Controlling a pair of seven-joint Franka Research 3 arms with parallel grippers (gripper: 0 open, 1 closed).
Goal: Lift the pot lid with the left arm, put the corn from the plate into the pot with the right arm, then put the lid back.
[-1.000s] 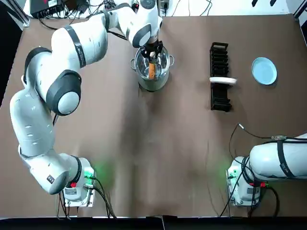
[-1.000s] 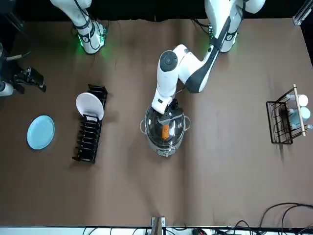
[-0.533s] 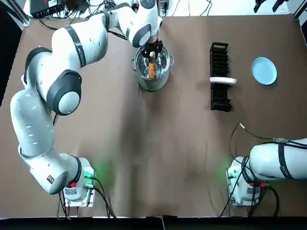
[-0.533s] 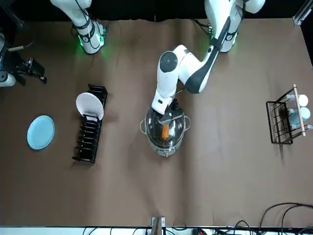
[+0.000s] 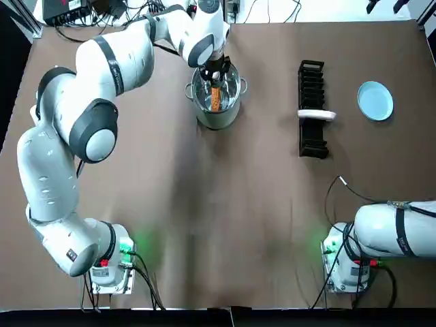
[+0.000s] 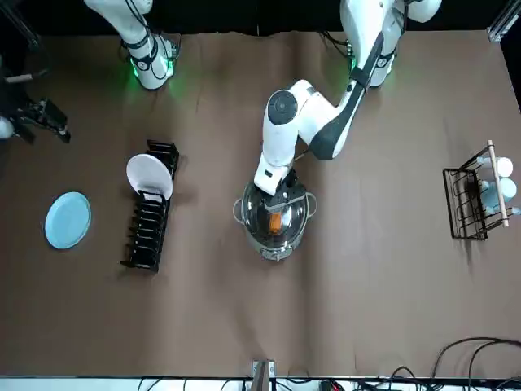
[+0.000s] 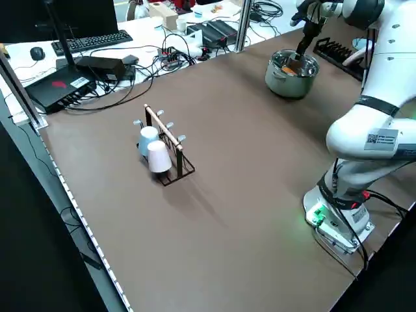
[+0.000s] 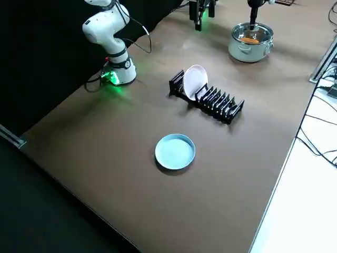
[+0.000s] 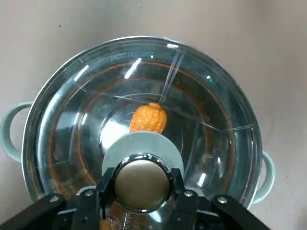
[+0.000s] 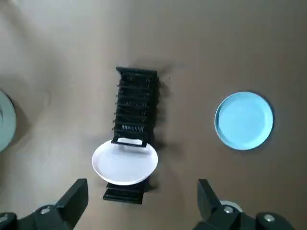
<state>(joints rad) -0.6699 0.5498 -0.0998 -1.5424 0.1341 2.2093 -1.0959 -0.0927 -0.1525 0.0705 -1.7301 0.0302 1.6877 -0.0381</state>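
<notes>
Glass lid (image 9: 206, 120) seated on pot (image 5: 216, 121), upper centre of top view, corn (image 9: 148, 120) inside | left hand (image 5: 216, 68) clamped on its knob, barely shifted | blue plate (image 5: 375, 100) at right, bare | right hand (image 10: 140, 191), fingers apart, drawn farther toward upper right edge | only release remains, likely.

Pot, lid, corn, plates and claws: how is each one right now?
Pot: covered, standing upright.
Lid: on the pot.
Corn: inside the pot, under the lid.
Left claw: shut on the lid.
Right claw: open, empty, parked high above the rack.
Blue plate: flat, empty.
White plate: standing on edge in the rack.
</notes>
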